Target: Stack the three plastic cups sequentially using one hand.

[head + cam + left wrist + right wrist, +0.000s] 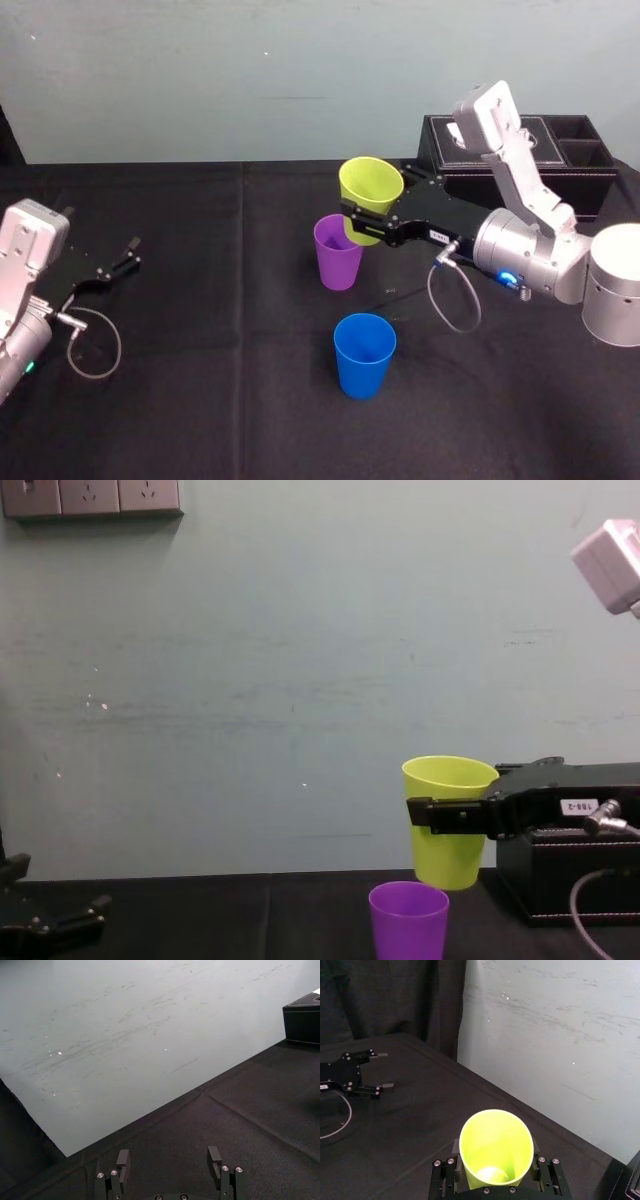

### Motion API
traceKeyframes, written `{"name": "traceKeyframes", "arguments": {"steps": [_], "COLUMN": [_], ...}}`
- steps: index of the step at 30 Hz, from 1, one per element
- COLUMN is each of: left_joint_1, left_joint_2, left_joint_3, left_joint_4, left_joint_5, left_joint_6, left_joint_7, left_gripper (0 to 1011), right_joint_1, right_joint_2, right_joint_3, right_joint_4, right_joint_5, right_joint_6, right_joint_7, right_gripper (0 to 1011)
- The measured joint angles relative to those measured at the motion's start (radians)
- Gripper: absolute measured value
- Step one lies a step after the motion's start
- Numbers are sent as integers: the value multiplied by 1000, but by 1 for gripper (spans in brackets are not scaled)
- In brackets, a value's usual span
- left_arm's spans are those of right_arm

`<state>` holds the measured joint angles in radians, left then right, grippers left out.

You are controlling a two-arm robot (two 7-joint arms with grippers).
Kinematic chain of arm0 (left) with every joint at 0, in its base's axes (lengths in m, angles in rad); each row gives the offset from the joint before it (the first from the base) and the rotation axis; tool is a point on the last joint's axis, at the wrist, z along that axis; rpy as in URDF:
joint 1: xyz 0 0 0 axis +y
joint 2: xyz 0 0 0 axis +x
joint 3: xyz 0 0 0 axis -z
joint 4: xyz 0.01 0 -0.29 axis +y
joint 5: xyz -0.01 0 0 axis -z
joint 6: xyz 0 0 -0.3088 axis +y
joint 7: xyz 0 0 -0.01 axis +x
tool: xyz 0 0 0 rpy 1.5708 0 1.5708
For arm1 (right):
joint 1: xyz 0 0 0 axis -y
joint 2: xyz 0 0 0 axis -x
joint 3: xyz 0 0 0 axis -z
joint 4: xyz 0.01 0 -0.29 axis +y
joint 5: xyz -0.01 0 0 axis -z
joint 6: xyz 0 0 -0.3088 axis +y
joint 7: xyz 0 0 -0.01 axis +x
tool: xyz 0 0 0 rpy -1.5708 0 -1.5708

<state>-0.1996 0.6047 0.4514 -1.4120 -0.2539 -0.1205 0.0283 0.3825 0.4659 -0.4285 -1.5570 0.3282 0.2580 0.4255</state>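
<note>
A black-clothed table point(200, 420) runs up to a pale wall. On it, at about 2 o'clock in the head view, sits a black tissue box point(580, 185). The left wrist view catches one corner of that box at the table's far edge.

The right arm reaches in from 3 o'clock. The right gripper point(362, 218) is clenched on the yellow-green cup point(371, 190), one black finger on each side of its body. The right wrist view looks straight into the cup's mouth and shows both fingers point(538, 1165) pressed against it. The chest view adds the height. There the yellow-green cup is roughly upright and clear of the table, with its base about level with the purple cup's rim and just to the 2 o'clock side of it.

The left gripper point(132, 252) is parked at 9 o'clock, low over the cloth. Its fingers are spread and hold nothing, as the left wrist view shows from close up and the right wrist view from afar.

The purple cup point(338, 255) stands upright near the table's centre. The blue cup point(364, 355) stands upright at 6 o'clock from it, apart.
</note>
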Motion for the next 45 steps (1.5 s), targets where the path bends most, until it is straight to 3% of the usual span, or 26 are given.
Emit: {"name": "traceKeyframes", "arguments": {"steps": [17, 45], "left_joint_1": [0, 0], "left_joint_2": [0, 0], "left_joint_3": [0, 0], "left_joint_4": [0, 0], "left_joint_5": [0, 0], "left_joint_6": [0, 0], "left_joint_7": [0, 0], "left_gripper": [1010, 1010], "right_joint_1": [39, 57], "right_joint_2": [-37, -73], "right_joint_3": [-27, -35], "right_joint_4": [66, 132], "right_joint_5": [-28, -55], "right_joint_6": [-11, -27], "right_joint_7": [9, 14], "right_gripper": [743, 743]}}
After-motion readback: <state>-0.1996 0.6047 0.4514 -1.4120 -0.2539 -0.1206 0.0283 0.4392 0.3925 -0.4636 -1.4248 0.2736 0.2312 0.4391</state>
